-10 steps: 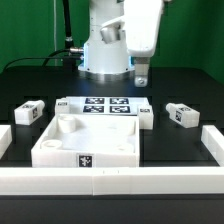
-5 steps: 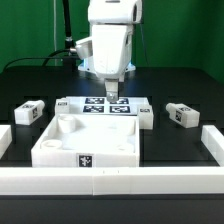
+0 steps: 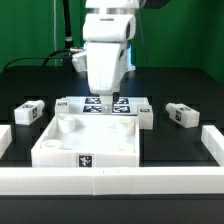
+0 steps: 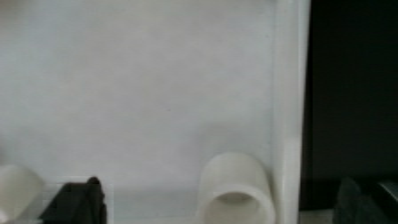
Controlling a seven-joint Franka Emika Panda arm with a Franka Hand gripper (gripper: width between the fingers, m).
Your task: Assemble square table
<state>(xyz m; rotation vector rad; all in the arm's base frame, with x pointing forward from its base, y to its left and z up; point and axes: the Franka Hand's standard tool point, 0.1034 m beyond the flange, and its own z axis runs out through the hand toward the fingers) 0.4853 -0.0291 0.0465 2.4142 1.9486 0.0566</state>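
While the arm (image 3: 108, 45) hangs over the middle of the counter (image 3: 30, 80), its pincer (image 3: 105, 96) points down above the back rim of the square table top (image 3: 85, 142). In the exterior view the near tip shows plainly below the wrist. The wrist view shows the pincer (image 4: 222, 200) spread wide, with one dark finger (image 4: 75, 200) and the other at the opposite side of the picture, pinching nothing. Beneath them lies the top's pale floor, with a rounded corner socket (image 4: 240, 185) rising beside the raised rim.

The square table top sits just inside the counter's near edge, open side up, with a tag on its front wall. Directly behind it lies the marker board (image 3: 118, 106). One block leg (image 3: 28, 112) lies toward the edge at the exterior view's left, a second leg (image 3: 182, 114) toward the opposite edge, and a third leg (image 3: 146, 116) just beside the marker board's end. Long border rails (image 3: 150, 180) run along the near edge and both sides.
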